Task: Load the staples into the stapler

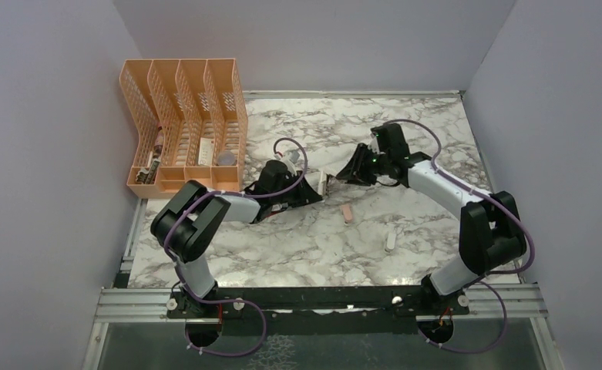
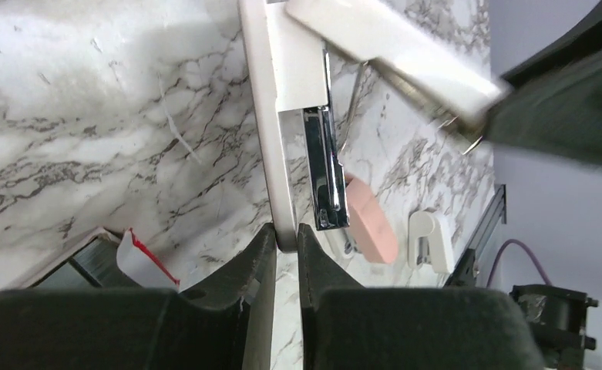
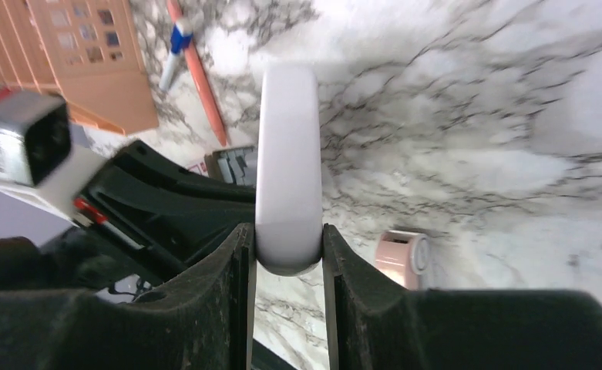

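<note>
The white stapler (image 1: 327,183) hangs swung open above the table's middle, between the two grippers. My left gripper (image 2: 286,237) is shut on the tip of its thin white base bar (image 2: 270,116). The silver magazine (image 2: 324,169) runs beside that bar. My right gripper (image 3: 288,250) is shut on the rounded end of the stapler's white top cover (image 3: 288,146). That cover (image 2: 390,46) stands angled away from the base. A red-and-white box flap (image 2: 139,258) lies below the left fingers. A small open box with grey contents (image 3: 232,166), probably the staples, shows behind the cover.
A short pink block (image 1: 347,213) and a small white piece (image 1: 391,240) lie on the marble in front of the grippers. An orange pen and a white pen with a blue part lie near the orange file organizer (image 1: 186,123) at the back left. Walls close in the table's sides.
</note>
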Controlling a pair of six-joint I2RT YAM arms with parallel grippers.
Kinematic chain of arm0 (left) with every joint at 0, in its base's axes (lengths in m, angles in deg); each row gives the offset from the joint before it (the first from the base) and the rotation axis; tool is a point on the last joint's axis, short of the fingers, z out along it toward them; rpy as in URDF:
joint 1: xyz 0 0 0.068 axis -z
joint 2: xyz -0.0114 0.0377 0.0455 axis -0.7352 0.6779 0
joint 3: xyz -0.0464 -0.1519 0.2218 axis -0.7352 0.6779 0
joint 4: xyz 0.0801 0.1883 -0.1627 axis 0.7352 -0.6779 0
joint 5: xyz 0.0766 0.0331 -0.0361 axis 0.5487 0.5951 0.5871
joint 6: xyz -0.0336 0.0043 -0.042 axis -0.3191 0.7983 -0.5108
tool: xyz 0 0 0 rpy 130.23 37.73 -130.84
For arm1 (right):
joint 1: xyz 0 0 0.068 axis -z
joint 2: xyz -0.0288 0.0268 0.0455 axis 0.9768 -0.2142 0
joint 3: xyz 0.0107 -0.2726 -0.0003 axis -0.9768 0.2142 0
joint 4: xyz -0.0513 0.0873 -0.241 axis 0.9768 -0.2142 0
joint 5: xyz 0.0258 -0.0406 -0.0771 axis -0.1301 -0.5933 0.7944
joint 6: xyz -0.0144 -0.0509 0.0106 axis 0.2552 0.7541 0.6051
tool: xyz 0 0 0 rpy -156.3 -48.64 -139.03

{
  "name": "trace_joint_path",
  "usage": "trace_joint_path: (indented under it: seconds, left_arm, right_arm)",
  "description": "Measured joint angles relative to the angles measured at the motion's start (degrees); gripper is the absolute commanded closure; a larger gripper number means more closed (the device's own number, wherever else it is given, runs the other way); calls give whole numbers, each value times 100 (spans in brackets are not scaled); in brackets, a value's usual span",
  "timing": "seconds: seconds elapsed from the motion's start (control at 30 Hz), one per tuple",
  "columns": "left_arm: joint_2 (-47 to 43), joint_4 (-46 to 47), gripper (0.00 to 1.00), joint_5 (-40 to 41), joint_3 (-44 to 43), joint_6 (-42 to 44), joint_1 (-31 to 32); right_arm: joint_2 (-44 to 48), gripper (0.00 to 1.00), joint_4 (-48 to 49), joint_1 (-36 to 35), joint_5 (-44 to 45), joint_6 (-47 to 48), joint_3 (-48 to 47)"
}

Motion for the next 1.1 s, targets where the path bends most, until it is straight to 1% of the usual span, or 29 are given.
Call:
trace_joint_path:
  seconds: [0.1, 0.2, 0.47, 0.73, 0.9, 1.03, 1.1]
  left_arm:
    - [0, 2, 88, 0, 101, 122, 83]
    - [-2, 42, 88, -9, 109, 262, 229]
    - [-92, 101, 88, 4, 107, 787, 623]
    - [-98, -2, 89, 149, 107, 997, 748]
    - [-98, -72, 88, 243, 105, 975, 748]
    - [-96, -129, 88, 304, 55, 868, 752]
    - [-83, -199, 84, 321, -39, 800, 752]
  right_arm:
    - [199, 90, -170, 374, 57, 140, -133]
    - [286, 86, -269, 656, 199, 291, -315]
    - [166, 76, -249, 828, 304, 640, -468]
    - [-173, 75, 173, 894, 59, 750, -442]
    - [-232, 75, 476, 909, -197, 841, -306]
    - [-232, 77, 560, 922, -229, 885, -264]
    - [-232, 77, 555, 929, -160, 890, -275]
